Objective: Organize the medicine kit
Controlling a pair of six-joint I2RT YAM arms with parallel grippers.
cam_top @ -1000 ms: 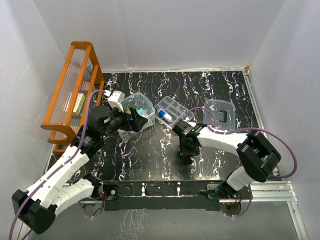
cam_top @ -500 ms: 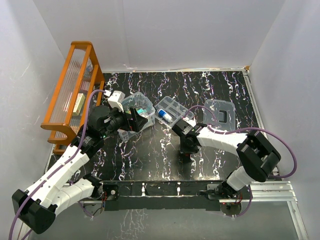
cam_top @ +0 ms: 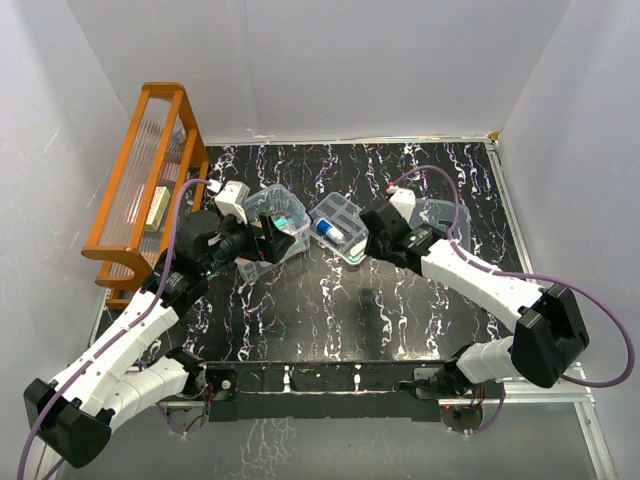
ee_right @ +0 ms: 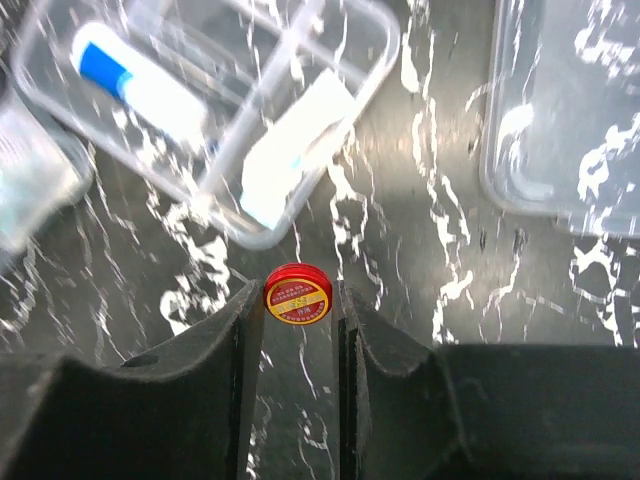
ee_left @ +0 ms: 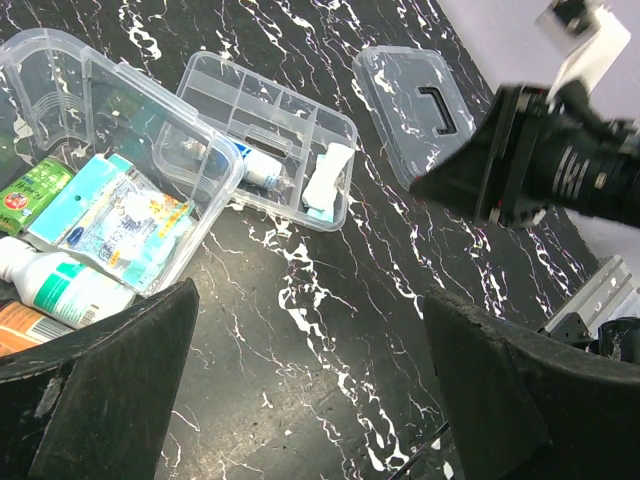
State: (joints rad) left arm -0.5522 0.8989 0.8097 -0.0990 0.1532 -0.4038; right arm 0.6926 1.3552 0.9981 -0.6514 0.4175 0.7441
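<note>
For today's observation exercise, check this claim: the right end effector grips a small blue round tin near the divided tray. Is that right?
No: the tin is red, not blue, as the right wrist view shows. The right end effector does grip it near the divided tray.

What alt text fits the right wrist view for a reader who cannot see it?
The right end effector grips a small round red tin over the black marbled table. Just beyond lies the clear divided tray holding a blue-and-white tube and a white packet, with the clear lid at right.
</note>
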